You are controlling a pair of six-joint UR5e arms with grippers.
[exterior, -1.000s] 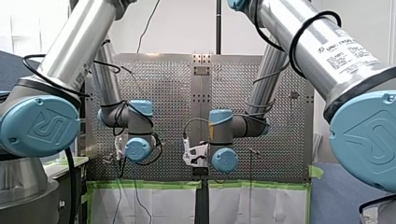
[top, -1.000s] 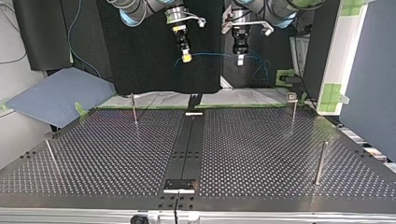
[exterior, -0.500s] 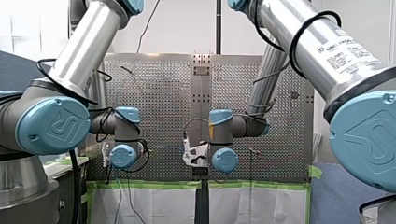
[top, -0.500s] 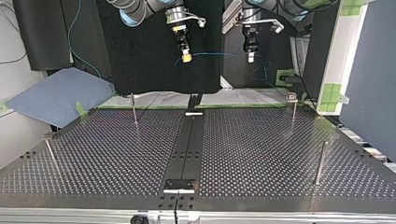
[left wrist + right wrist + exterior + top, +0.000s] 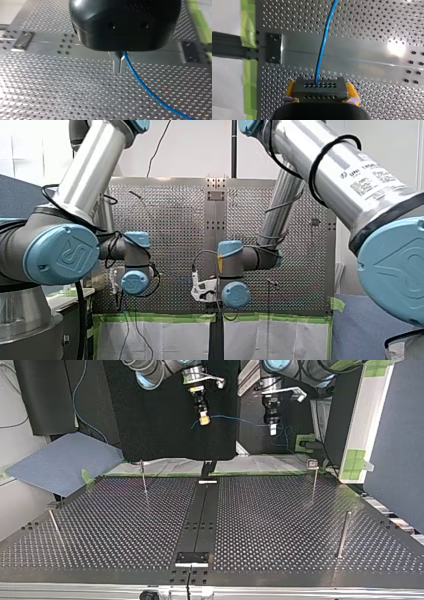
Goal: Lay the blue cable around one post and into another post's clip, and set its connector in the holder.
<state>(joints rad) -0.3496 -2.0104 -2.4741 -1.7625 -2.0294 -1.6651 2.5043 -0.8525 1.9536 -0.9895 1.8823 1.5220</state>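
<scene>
Two pinches at once here. On my right gripper the yellow pads are squeezed onto the grey connector, one pad on each side. The blue cable comes out of the connector's holed face and runs across in front of the upright perforated panel.

My left gripper has its metal fingers nearly together, nipping that same cable. It leaves right at the fingers and trails off to one side in front of the panel.

In the top view both grippers hang in the air up by the panel's far edge, well apart, with the cable strung between them. Four thin posts stick out from the panel, and the cable is well clear of all of them.
</scene>
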